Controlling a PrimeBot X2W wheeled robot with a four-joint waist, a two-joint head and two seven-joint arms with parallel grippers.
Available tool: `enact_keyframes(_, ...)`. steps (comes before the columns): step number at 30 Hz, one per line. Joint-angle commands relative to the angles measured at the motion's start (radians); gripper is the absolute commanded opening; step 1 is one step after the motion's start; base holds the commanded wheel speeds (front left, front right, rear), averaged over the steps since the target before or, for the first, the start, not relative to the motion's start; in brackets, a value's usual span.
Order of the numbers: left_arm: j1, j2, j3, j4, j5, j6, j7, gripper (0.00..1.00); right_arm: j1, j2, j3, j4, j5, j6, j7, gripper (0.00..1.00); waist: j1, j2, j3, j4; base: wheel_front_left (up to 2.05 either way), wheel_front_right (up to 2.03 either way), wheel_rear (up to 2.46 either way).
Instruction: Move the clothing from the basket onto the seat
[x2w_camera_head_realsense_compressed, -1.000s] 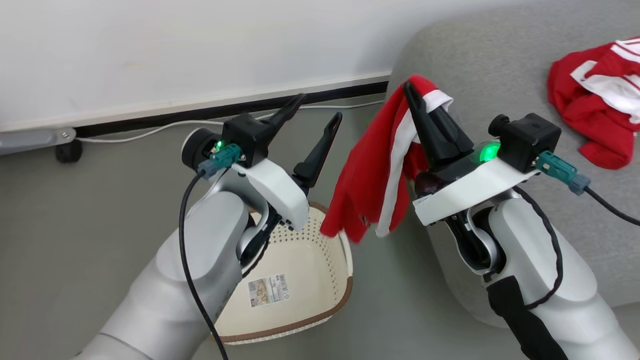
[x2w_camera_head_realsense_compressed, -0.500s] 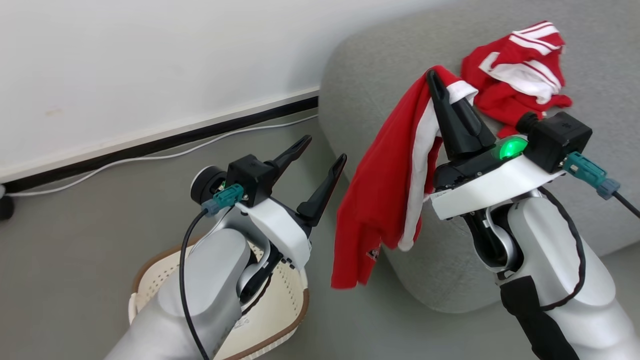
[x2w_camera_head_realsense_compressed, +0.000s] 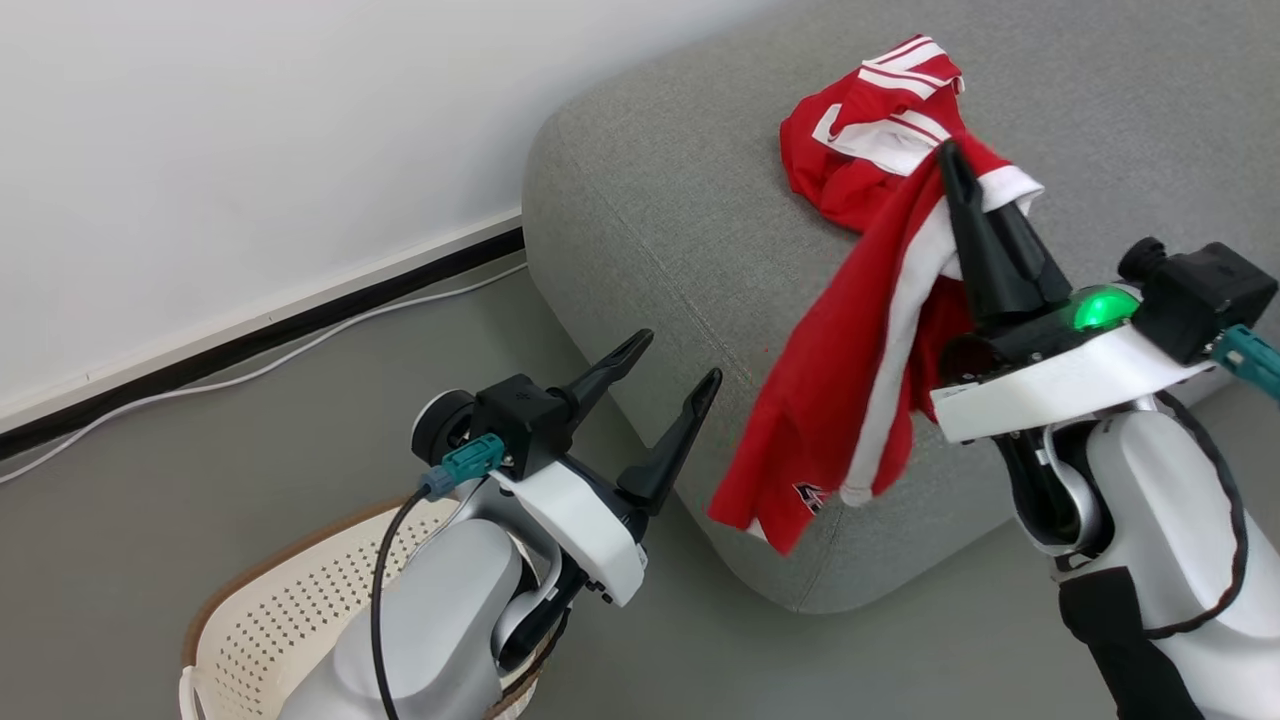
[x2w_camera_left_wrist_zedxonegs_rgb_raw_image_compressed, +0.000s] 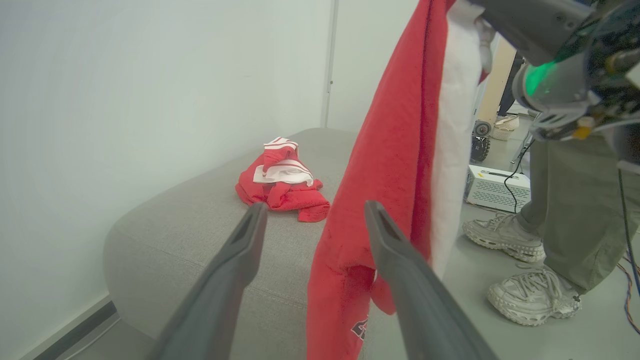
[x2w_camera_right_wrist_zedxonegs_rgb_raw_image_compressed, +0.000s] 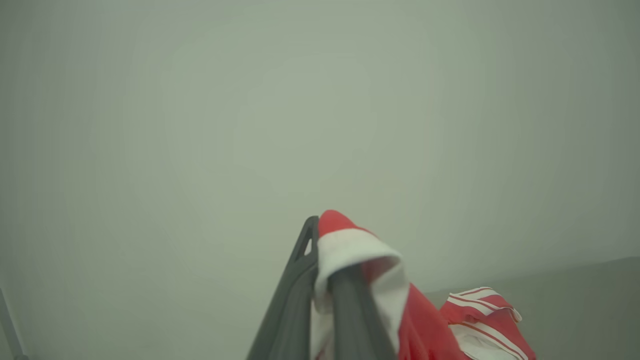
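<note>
Below a white wall, the grey seat (x2w_camera_head_realsense_compressed: 650, 230) is seen just beyond the right gripper (x2w_camera_head_realsense_compressed: 948, 160), its jaws pinched shut on a red garment (x2w_camera_head_realsense_compressed: 840, 400) hung lengthwise at the near edge; the left gripper (x2w_camera_head_realsense_compressed: 678, 359) is held open, empty.

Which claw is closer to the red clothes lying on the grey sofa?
Right. The right gripper, clamping another red garment, is up near that pile; the open left gripper hangs off the sofa's end.

plain white wall (x2w_camera_head_realsense_compressed: 250, 150); along its foot a black baseboard (x2w_camera_head_realsense_compressed: 260, 339), a white cable (x2w_camera_head_realsense_compressed: 230, 380) just beside it on the grey floor (x2w_camera_head_realsense_compressed: 150, 500).
</note>
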Motion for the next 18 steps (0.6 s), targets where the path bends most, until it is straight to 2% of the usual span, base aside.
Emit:
enact_keyframes(1,-0.014,0.015,0.029,-0.026,-0.004,-0.007,-0.009,1.0,0.002,0.003,0.005,-0.037,-0.004,0.004,-0.006,0.0,0.0,-0.0001,0.002,-0.001,0.0,0.0,0.0)
enact_keyframes(9,0.005,0.015,0.008,-0.043,-0.001,-0.007,-0.009,1.0,0.02,-0.023,-0.079,-0.073,-0.027,0.004,-0.006,0.0,0.0,-0.0001,0.021,-0.008,0.0,0.0,0.0)
enact_keyframes(13,0.006,0.019,0.005,-0.06,0.006,-0.007,-0.009,1.0,-0.029,-0.047,-0.121,-0.06,-0.047,0.004,-0.006,0.0,0.0,-0.0001,0.054,-0.007,0.0,0.0,0.0)
enact_keyframes(18,-0.015,0.02,-0.019,-0.072,0.013,-0.007,-0.009,1.0,-0.106,-0.094,-0.213,-0.03,-0.079,0.004,-0.006,0.0,0.0,-0.0001,0.118,0.031,0.0,0.0,0.0)
